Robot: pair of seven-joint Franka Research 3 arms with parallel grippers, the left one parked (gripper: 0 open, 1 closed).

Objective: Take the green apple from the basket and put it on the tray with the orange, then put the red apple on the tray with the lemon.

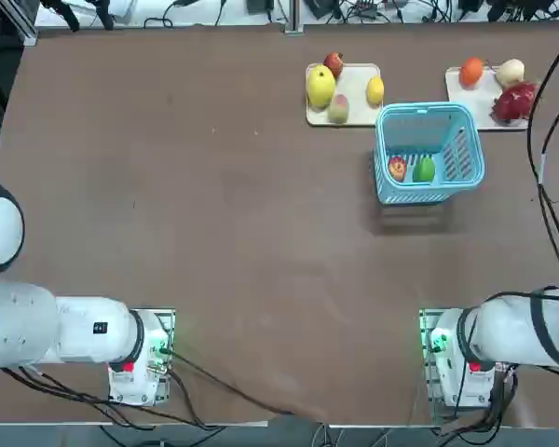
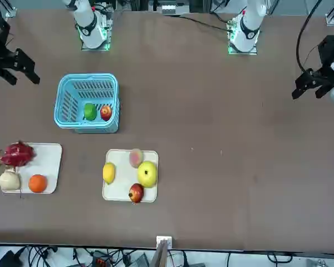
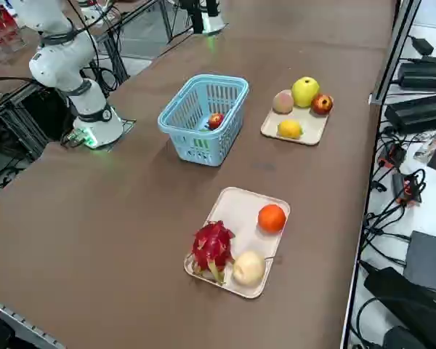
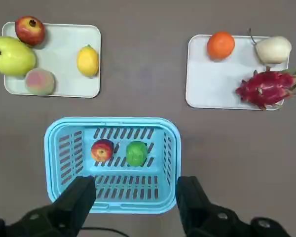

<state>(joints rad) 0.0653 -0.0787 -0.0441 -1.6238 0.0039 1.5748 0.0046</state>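
Nothing's moved yet — we've got the green apple (image 4: 136, 152) sitting in the blue basket (image 4: 112, 205) right beside the red apple (image 4: 102, 150), and our right gripper (image 4: 135, 200) hangs high above the basket's near wall, fingers spread wide, holding nothing. The apple looks small, hard and smooth, probably light but a bit slippery, so we'd pinch it across the middle from straight above. The brown desk (image 1: 214, 233) is flat and matte, with cables along the far edge — both trays (image 4: 212, 84) sit beyond the basket.
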